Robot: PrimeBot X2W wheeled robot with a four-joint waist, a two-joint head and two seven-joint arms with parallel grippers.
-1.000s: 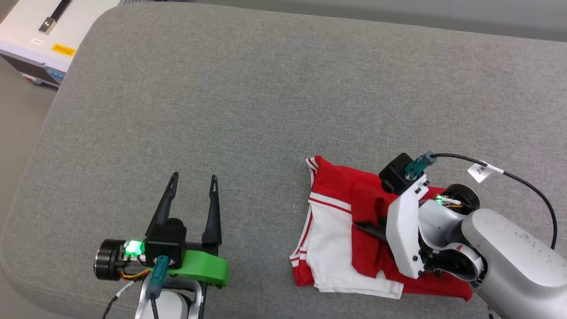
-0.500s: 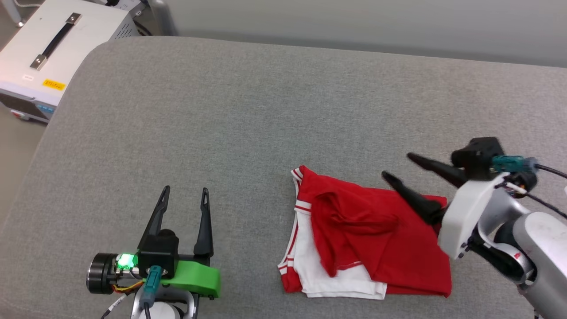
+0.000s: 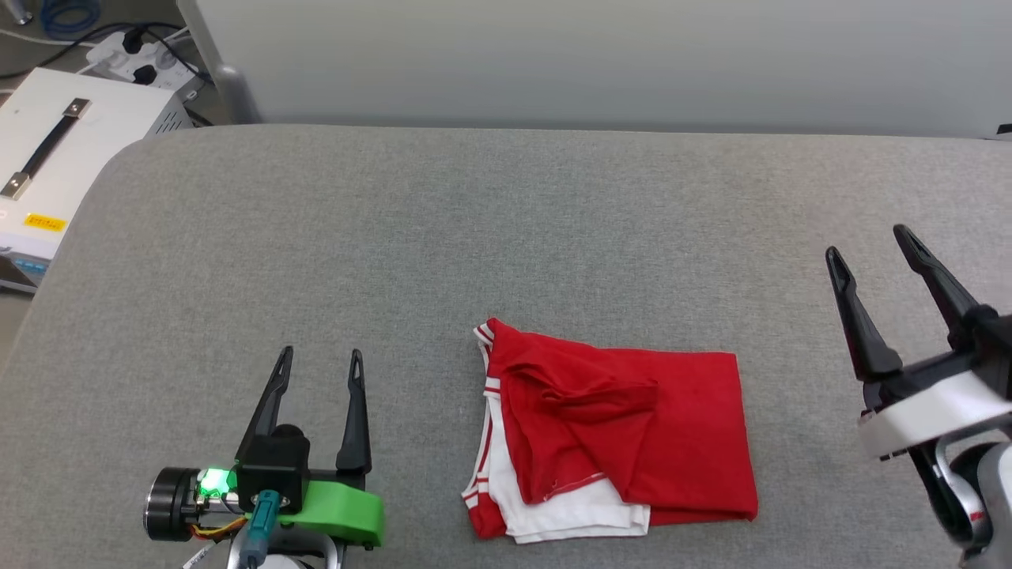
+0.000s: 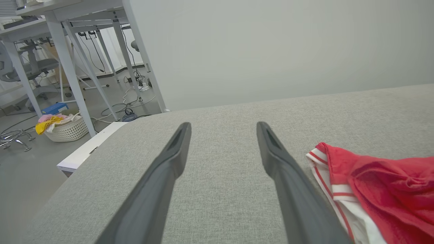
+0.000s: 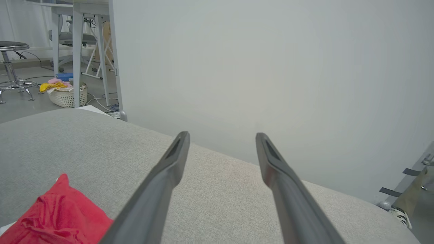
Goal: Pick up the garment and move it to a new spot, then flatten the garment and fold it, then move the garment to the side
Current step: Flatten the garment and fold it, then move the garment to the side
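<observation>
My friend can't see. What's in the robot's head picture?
A folded red shirt with white sleeves and striped trim lies on a grey cushion. The left end effector and the right end effector are open on either side of it, holding nothing. A white box with a black handle is off to the left.

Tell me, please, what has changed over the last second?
The right gripper opened, let go of the garment and drew back to the robot's right, now clear of it. The head camera also tilted up. The garment stayed folded on the grey cushion; the left gripper stayed open and rose slightly.
</observation>
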